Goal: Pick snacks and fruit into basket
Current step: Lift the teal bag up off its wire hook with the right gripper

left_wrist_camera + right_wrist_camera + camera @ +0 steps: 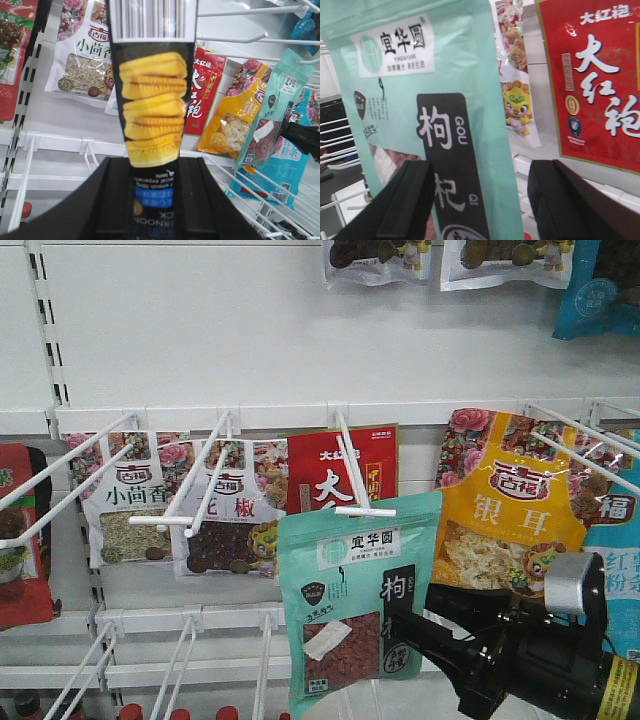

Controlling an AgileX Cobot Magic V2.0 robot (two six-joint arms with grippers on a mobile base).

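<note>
The snacks pouch (350, 610), mint-green with a white top label, a black side strip and a window of red berries, hangs from a white wire hook (365, 510). My right gripper (425, 630) reaches in from the lower right at the pouch's strip edge. In the right wrist view the right gripper (480, 200) is open, with the pouch (455, 100) standing between its fingers. The pouch (272, 115) also hangs at the right of the left wrist view. My left gripper (152, 200) is shut on a tall black biscuit pack (152, 100). The fruit and the basket are out of view.
A red pouch (345, 475) hangs behind the snacks, an orange-yellow pouch (510, 510) to its right, white spice pouches (130, 500) to the left. Long wire hooks (70, 475) jut out from the white shelf wall. Wire rods (250, 195) run below.
</note>
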